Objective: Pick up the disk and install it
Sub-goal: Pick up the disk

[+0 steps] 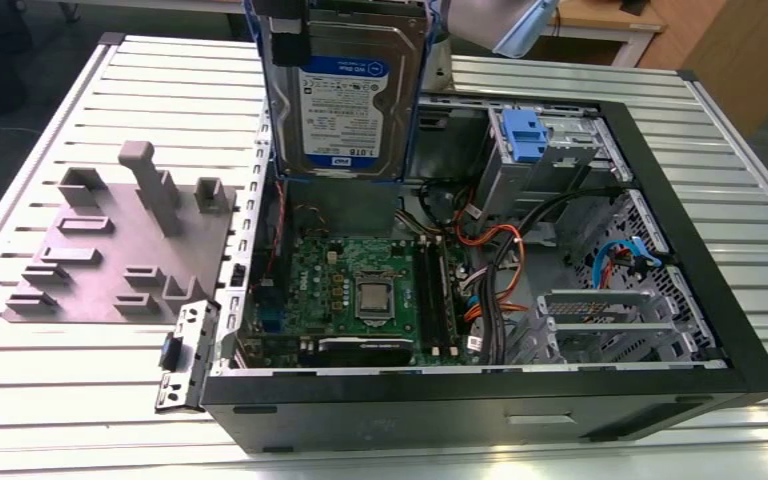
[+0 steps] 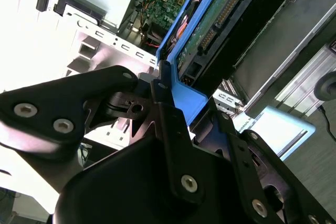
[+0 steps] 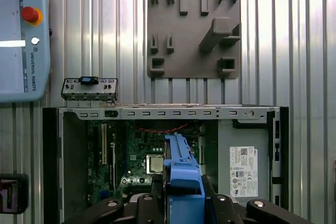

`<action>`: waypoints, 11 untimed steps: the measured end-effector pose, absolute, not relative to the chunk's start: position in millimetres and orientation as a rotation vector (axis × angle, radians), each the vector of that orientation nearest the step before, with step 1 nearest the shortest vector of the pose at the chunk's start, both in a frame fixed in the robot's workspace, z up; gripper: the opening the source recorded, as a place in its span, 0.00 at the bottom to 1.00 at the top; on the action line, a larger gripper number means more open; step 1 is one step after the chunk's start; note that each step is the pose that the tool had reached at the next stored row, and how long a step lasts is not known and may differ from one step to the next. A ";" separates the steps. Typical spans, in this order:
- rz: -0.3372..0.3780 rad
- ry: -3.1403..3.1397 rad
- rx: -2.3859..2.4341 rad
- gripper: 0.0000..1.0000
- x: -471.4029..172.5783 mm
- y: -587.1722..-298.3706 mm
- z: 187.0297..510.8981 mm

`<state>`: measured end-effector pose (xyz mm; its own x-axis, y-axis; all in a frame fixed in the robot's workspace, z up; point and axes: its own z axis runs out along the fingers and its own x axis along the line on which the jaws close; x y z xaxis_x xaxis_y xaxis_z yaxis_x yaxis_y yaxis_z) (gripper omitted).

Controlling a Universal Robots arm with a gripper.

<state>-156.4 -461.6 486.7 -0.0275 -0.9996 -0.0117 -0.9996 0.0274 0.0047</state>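
The gripper [image 3: 182, 191] has its fingers [image 2: 166, 109] closed on the blue frame of the disk [image 1: 344, 90], one on each side, in both wrist views. The disk hangs upright over the open computer case [image 1: 491, 402], and in the exterior view its white-and-blue label faces the camera. Below it lies the green circuit board [image 1: 357, 290]. A drive cage with a blue latch [image 1: 524, 133] sits towards the exterior view's right. A grey peg plate [image 1: 117, 250] rests on the ribbed metal surface [image 1: 64, 400] beside the case. The grey power supply box [image 3: 244, 166] sits inside the case.
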 end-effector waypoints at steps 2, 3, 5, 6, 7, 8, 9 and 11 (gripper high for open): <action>0.018 2.248 -2.187 0.36 -156.3 -461.6 486.7; 0.018 2.248 -2.187 0.36 -156.3 -461.6 486.7; 0.018 2.248 -2.187 0.36 -155.2 -461.5 486.7; 0.018 2.248 -2.187 0.36 -154.3 -461.5 486.7; 0.018 2.248 -2.187 0.36 -153.1 -461.6 486.7; 0.018 2.248 -2.187 0.36 -151.6 -461.6 486.7; 0.018 2.248 -2.187 0.36 -150.1 -461.6 486.7; 0.018 2.248 -2.187 0.36 -147.5 -461.6 486.7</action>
<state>-147.5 -461.6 486.7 -0.0274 -0.9996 -0.0116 -0.9996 0.0274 0.0047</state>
